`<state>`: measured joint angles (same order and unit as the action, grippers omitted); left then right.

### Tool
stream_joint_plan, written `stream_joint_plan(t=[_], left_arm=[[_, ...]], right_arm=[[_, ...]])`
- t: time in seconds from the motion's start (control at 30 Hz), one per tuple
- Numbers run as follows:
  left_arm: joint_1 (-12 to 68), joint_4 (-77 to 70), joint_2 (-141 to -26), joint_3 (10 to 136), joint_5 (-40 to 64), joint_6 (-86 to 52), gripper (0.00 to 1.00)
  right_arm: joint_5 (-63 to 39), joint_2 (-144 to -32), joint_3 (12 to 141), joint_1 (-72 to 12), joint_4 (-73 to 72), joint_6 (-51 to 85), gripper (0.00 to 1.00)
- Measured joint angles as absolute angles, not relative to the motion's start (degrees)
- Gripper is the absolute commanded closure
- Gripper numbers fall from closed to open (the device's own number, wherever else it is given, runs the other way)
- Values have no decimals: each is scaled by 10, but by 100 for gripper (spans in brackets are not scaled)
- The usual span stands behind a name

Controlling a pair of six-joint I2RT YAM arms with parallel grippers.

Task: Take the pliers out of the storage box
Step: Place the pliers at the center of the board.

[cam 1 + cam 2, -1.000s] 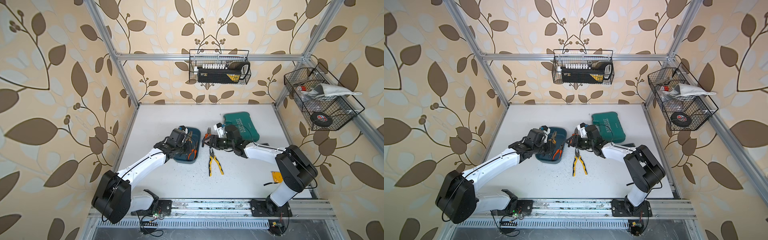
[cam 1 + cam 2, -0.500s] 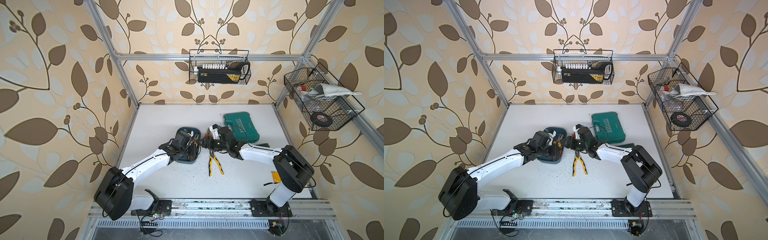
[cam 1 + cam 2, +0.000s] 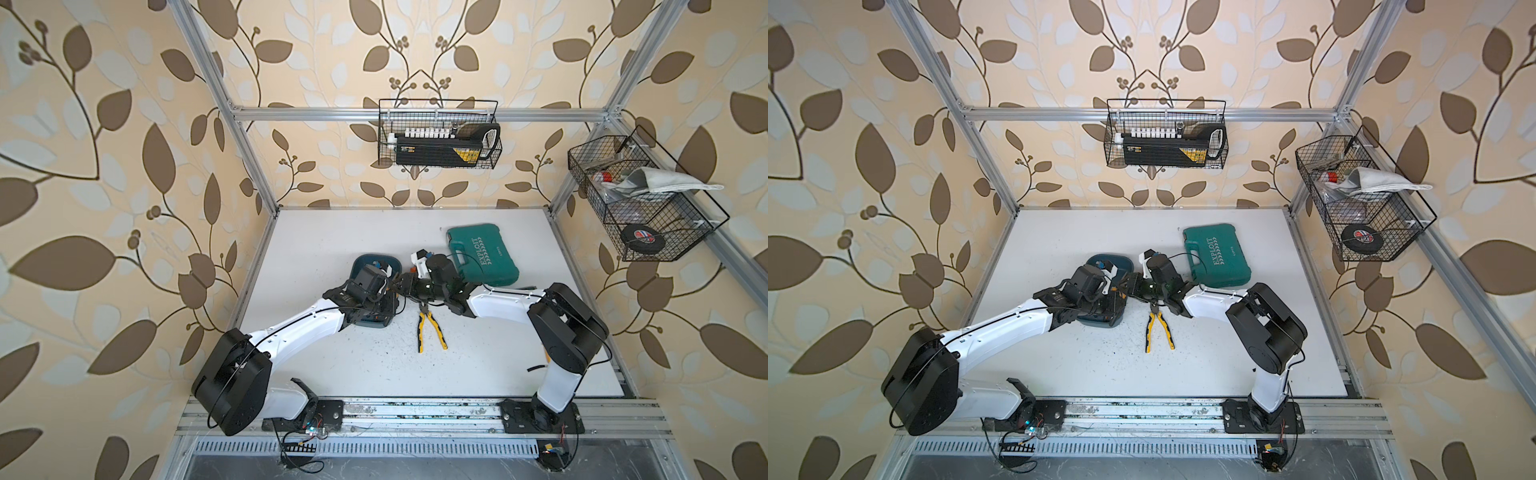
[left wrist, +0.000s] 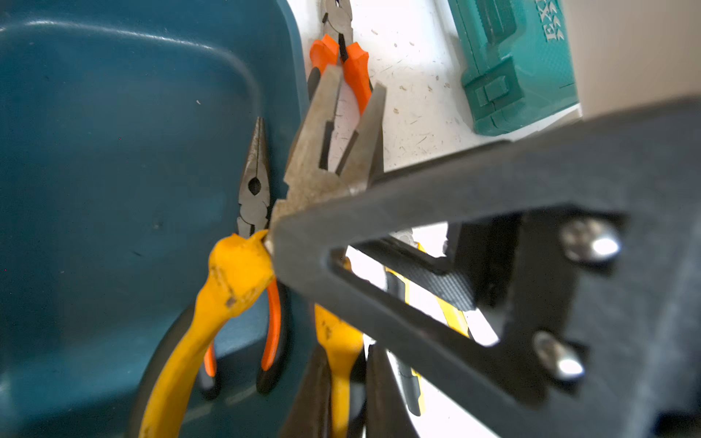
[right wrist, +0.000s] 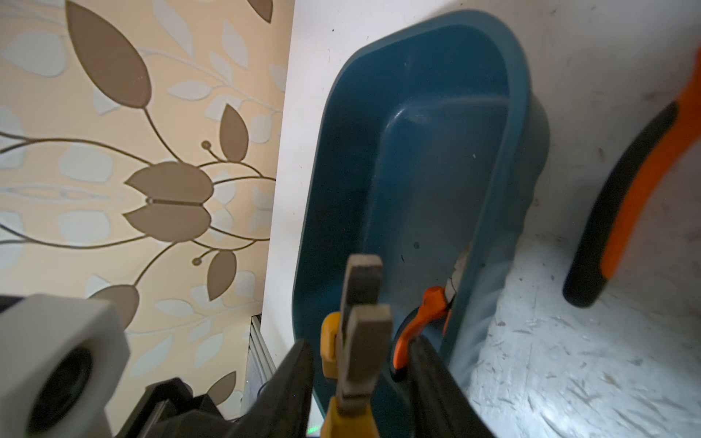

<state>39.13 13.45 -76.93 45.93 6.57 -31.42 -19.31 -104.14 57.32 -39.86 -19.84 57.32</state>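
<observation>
Pinching the yellow pliers [image 4: 333, 159] by one handle over the box [image 4: 113, 151] rim, your left pincer [image 4: 271, 239] points their head between the spread fingers [image 5: 296, 379] of the right pincer [image 5: 360, 347].

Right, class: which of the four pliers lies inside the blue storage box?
The needle-nose pair with orange-and-black handles, against the wall of the storage box. The other orange pair and a yellow pair lie on the table; the big yellow pair is gripped.
</observation>
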Motion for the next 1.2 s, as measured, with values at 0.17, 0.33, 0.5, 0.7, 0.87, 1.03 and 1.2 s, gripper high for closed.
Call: stream_joint_plan(t=[0.17,0.33,0.5,0.7,0.87,1.03,1.2], left_arm=[[395,135,-769,460,65,-314,100],[395,135,-769,460,65,-314,100],[395,136,-769,460,63,-317,100],[395,136,-769,460,61,-319,76],[395,136,-761,460,51,-328,37],[395,158,-723,466,41,-337,7],[393,184,-662,475,27,-355,3]], right_arm=[[-197,-1061,584,-399,-211,586,67],[-199,-1068,584,-400,-220,597,76],[-200,-1070,588,-399,-226,605,90],[-201,-1070,589,-399,-225,605,100],[-198,-1070,590,-400,-214,604,100],[-194,-1069,590,-400,-208,605,100],[-196,-1048,579,-384,-206,606,100]])
